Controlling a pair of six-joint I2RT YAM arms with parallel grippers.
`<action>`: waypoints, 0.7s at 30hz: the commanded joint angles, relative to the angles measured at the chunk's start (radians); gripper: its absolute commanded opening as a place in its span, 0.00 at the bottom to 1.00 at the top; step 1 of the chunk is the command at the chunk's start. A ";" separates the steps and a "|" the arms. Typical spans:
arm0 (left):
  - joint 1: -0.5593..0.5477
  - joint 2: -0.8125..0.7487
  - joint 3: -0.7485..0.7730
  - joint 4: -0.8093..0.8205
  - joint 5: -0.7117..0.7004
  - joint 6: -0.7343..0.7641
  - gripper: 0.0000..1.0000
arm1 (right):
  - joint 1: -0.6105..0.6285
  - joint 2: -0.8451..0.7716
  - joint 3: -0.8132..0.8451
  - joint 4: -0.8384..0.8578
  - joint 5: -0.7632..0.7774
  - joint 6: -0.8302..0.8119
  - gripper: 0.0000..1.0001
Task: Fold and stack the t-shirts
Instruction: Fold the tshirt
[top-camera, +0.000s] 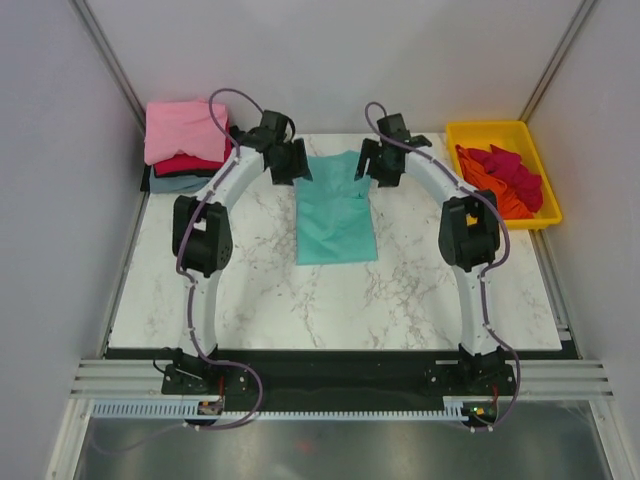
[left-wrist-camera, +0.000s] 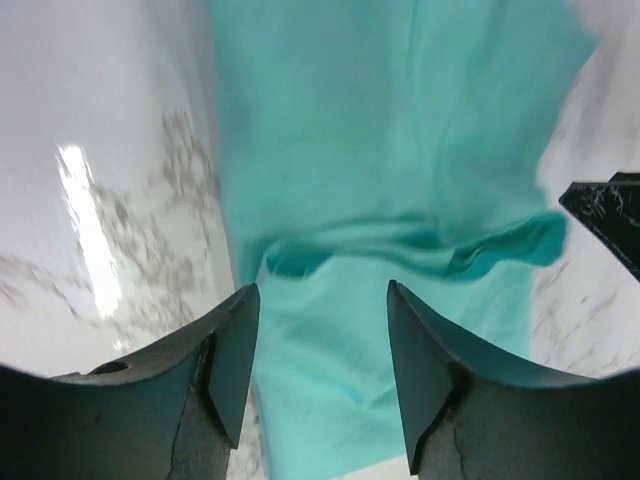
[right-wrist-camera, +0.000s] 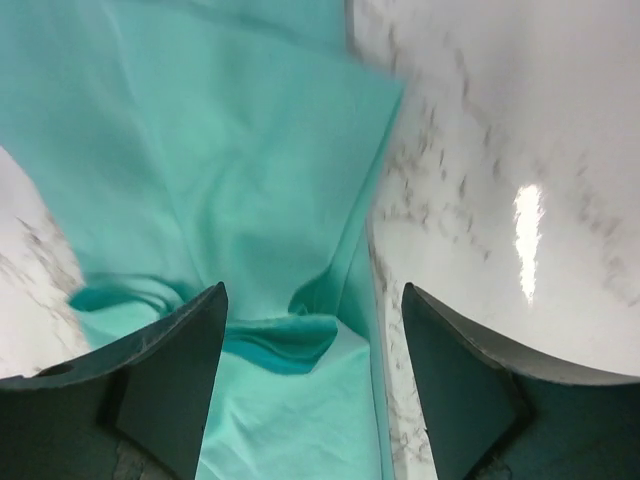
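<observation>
A teal-green t-shirt (top-camera: 335, 215) lies on the marble table, folded into a long narrow strip running away from the arms. My left gripper (top-camera: 290, 163) is open over its far left corner; the left wrist view shows the cloth (left-wrist-camera: 400, 170) below and between the spread fingers (left-wrist-camera: 235, 350), not gripped. My right gripper (top-camera: 375, 160) is open over the far right corner; the right wrist view shows the shirt (right-wrist-camera: 200, 170) and its right edge between the fingers (right-wrist-camera: 440, 370). A stack of folded shirts (top-camera: 185, 145), pink on top over crimson and grey-blue, sits at the far left.
A yellow tray (top-camera: 532, 215) at the far right holds crumpled red and orange shirts (top-camera: 505, 178). White walls close in on both sides. Bare marble table (top-camera: 330, 300) lies in front of the teal shirt.
</observation>
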 joint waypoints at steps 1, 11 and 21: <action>0.046 0.025 0.282 -0.123 -0.012 0.073 0.66 | -0.052 -0.016 0.190 -0.074 -0.014 -0.010 0.79; 0.053 -0.399 -0.297 0.084 0.021 0.035 0.72 | -0.034 -0.440 -0.579 0.221 -0.132 -0.021 0.79; 0.046 -0.748 -1.004 0.425 0.188 -0.105 0.71 | 0.021 -0.565 -0.963 0.378 -0.235 0.005 0.73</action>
